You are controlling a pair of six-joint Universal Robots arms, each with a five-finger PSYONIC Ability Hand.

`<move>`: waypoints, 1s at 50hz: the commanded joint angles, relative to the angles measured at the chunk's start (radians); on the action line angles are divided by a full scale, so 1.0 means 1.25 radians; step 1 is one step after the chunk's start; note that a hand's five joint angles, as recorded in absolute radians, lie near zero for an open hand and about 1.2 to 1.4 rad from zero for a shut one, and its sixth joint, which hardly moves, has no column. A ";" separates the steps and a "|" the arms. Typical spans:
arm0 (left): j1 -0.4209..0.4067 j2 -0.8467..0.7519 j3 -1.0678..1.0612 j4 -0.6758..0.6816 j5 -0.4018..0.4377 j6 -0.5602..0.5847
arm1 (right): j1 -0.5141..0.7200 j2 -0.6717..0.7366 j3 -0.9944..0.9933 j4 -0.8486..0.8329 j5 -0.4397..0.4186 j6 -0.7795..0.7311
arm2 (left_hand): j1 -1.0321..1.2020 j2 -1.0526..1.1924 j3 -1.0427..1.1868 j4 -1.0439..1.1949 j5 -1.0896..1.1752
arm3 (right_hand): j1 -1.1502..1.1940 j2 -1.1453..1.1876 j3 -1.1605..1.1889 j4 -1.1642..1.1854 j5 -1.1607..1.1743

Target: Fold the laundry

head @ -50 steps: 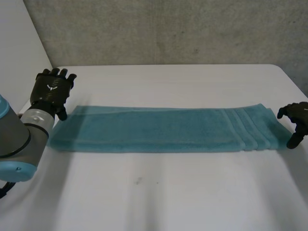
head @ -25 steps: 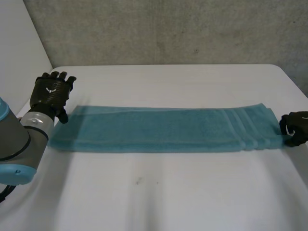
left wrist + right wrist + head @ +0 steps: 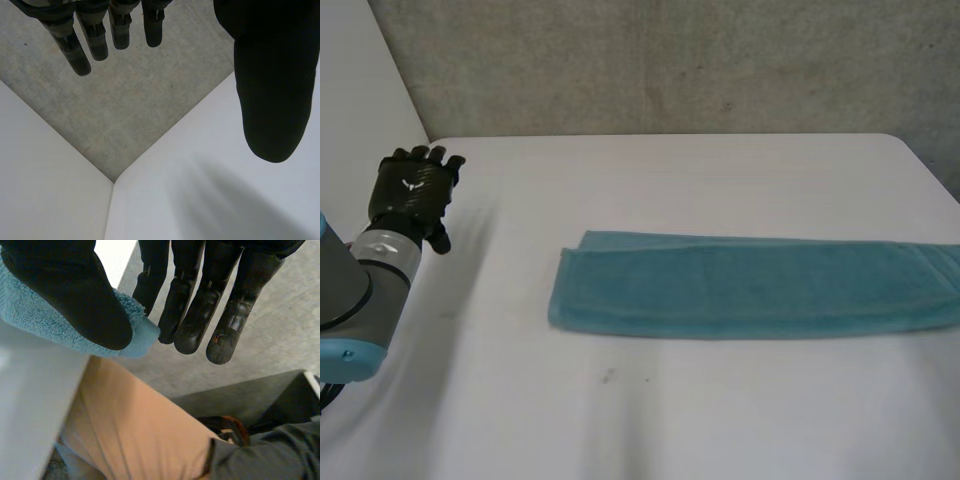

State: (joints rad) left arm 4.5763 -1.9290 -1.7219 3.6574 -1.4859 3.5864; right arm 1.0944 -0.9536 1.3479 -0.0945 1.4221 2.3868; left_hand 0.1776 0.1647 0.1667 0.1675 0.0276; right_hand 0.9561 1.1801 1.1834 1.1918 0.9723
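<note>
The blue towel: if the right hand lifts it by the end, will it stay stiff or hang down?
Probably floppy: the towel is soft looped cloth, and its end crumples under the thumb of the right hand. Likely light, since it lies thin and flat. Its folded layers may slip apart.

One towel, one table, one person, two hands: left hand, right hand.

Towel: teal terry cloth, matt. Its looped nap looks fuzzy where it is pinched under the thumb of the right hand. We read that hand as smooth black plastic with a dull sheen, and the left hand looks the same. Table: white, smooth, matt. Wall beyond the left hand's fingertips: grey, rough, speckled, concrete-like. Past the right hand's fingertips, a person's trousers: tan woven cloth, smooth and matt.
</note>
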 commanded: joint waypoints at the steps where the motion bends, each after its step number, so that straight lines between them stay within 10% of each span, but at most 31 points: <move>1: -0.003 0.010 -0.002 -0.001 0.000 0.000 | 0.082 -0.053 -0.018 0.001 -0.007 0.067 | -0.002 0.009 0.007 0.006 -0.021 | 0.352 0.173 0.170 0.164 0.200; 16: -0.009 0.034 -0.017 -0.002 -0.002 0.000 | 0.676 -0.061 -0.152 -0.010 -0.085 0.155 | -0.002 0.009 0.007 0.006 -0.021 | 0.352 0.173 0.170 0.164 0.200; 24: -0.011 0.034 -0.026 0.000 0.000 0.000 | 0.911 0.139 -0.257 -0.012 -0.109 0.166 | -0.002 0.009 0.007 0.006 -0.021 | 0.352 0.173 0.170 0.164 0.200; 34: -0.016 0.030 -0.026 0.003 0.002 0.000 | 0.978 0.228 -0.282 -0.010 -0.098 0.169 | -0.002 0.009 0.007 0.006 -0.021 | 0.352 0.173 0.170 0.164 0.200; 39: -0.057 0.017 -0.001 0.011 0.005 0.000 | 0.959 0.146 -0.270 -0.010 -0.064 0.270 | -0.002 0.009 0.007 0.006 -0.021 | -0.625 -0.804 -0.807 -0.814 -0.778; 50: -0.234 -0.068 0.133 0.008 0.007 -0.004 | 0.813 -0.063 -0.130 -0.001 -0.033 0.430 | 0.012 0.023 0.021 0.020 -0.007 | -0.625 -0.804 -0.807 -0.814 -0.778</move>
State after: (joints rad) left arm 4.4055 -1.9520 -1.6381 3.6704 -1.4811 3.5828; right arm 2.2086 -0.9038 1.0740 -0.0981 1.3693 2.8579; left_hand 0.1776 0.1646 0.1667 0.1675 0.0275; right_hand 0.2061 0.2162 0.2139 0.2308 0.0720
